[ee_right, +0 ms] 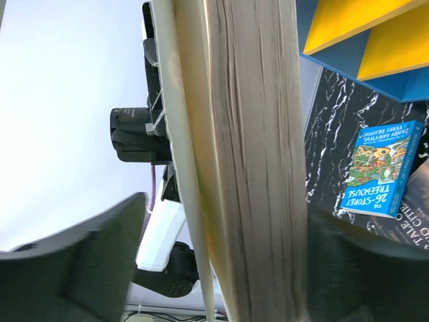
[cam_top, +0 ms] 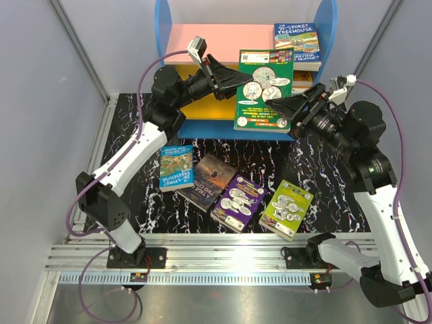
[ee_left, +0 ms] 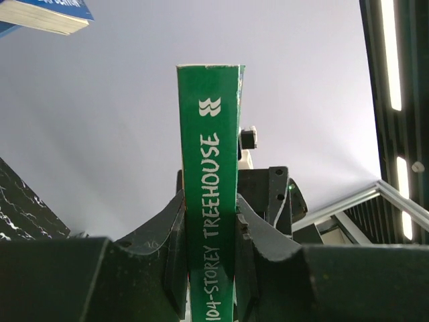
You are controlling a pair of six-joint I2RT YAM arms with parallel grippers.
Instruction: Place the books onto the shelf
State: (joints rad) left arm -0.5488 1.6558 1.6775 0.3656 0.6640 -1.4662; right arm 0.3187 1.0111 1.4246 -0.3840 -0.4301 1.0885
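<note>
Green book [cam_top: 264,91] is clamped by the left gripper [cam_top: 239,79]; the right gripper [cam_top: 273,106], spread wide astride it, should be closed squarely.

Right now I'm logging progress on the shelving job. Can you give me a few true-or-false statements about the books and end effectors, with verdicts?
1. The left end effector grips the green book by its spine. True.
2. The right end effector holds the purple book. False: that book lies on the table; the open fingers straddle the green book's page edge.
3. Four books lie on the table. True.
4. The lime book is on the shelf. False: it lies on the table.
</note>
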